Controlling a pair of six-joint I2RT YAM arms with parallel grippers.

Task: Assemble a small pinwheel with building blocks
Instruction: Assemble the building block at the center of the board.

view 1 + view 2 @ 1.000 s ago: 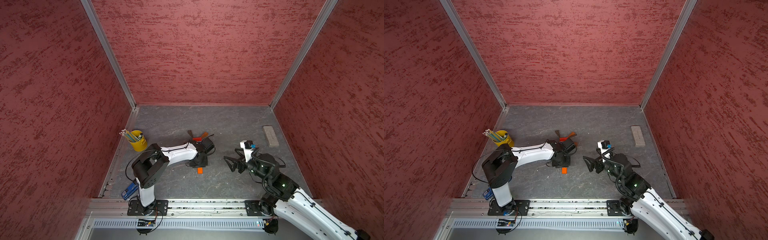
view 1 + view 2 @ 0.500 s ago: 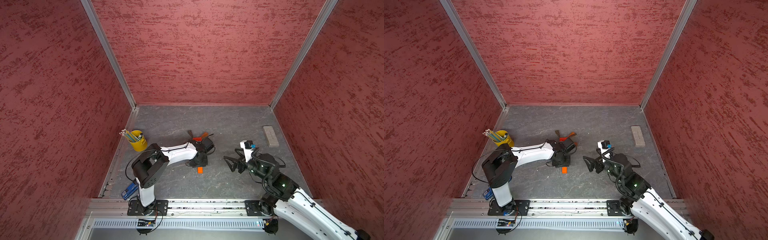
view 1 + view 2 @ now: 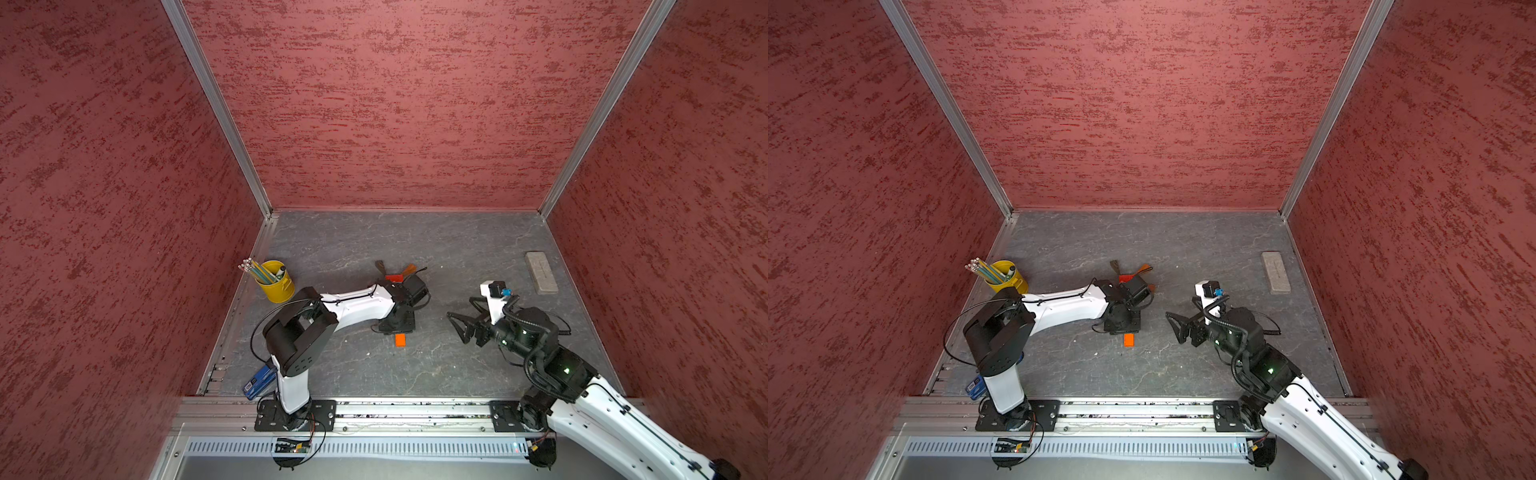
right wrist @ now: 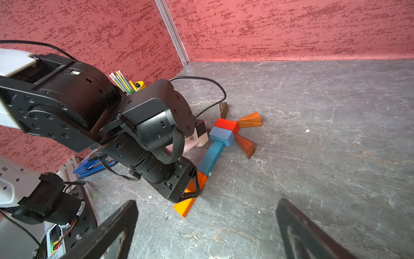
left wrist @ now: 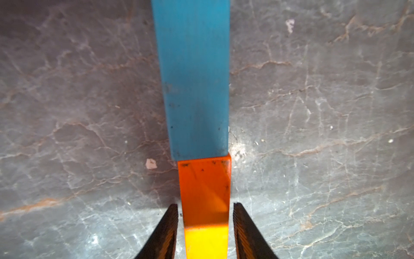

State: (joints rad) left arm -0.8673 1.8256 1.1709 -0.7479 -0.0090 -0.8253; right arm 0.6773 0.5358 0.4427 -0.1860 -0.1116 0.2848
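Observation:
The pinwheel lies flat on the grey floor: a red-and-blue cube hub (image 4: 225, 129), orange and brown wedges (image 4: 249, 120) around it, then the blue bar (image 5: 195, 78) with the orange bar (image 5: 205, 197) butted end to end against it. My left gripper (image 5: 205, 204) points down and straddles the orange bar, with a thin gap on each side. In both top views only the bar's end (image 3: 400, 340) (image 3: 1128, 340) shows below the gripper. My right gripper (image 4: 207, 201) (image 3: 461, 307) hovers wide open to the right, holding nothing.
A yellow cup of pencils (image 3: 275, 286) stands by the left wall. A grey rectangular block (image 3: 541, 278) lies at the back right. A blue object (image 3: 258, 380) sits beside the left arm's base. Red walls close in three sides.
My left gripper's jaws have parted slightly from the orange bar. Neither arm nor any block has visibly shifted.

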